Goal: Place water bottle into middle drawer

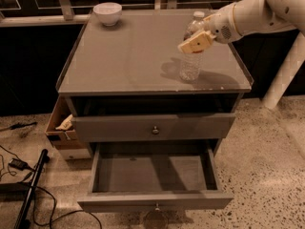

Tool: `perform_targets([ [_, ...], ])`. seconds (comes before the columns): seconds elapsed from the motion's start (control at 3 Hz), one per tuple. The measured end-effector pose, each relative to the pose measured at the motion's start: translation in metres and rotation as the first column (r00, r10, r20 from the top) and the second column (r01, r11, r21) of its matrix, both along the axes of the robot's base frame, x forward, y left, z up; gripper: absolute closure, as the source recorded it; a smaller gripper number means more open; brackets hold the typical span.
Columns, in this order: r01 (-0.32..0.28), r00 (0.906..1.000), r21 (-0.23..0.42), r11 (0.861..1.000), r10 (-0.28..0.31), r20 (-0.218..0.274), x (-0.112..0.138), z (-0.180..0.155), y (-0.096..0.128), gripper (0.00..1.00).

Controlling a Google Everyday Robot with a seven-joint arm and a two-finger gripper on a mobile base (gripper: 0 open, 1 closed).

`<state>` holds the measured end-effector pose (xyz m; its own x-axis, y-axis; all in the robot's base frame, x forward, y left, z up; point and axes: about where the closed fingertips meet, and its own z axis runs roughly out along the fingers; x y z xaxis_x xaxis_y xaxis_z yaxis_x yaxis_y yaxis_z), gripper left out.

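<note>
The water bottle (190, 65) stood upright toward the right front of the desk (128, 56), its long axis vertical and its white cap up. The pincer (196, 41) was at the bottle's upper body, reaching in from the right. Whether it clamped the bottle could not be told. The middle drawer (152, 174) lay open below, forward and left of the bottle.
</note>
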<state>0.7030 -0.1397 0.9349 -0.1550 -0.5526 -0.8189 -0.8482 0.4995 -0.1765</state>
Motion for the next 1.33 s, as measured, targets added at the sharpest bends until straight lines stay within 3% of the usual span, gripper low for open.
perform_targets([
  [0.67, 0.0, 1.0, 0.0, 1.0, 0.0, 0.0, 0.0, 0.0, 0.0, 0.95],
  [1.33, -0.018, 0.9997, -0.001, 1.0, 0.018, 0.018, -0.0092, 0.0074, 0.0023, 1.0],
])
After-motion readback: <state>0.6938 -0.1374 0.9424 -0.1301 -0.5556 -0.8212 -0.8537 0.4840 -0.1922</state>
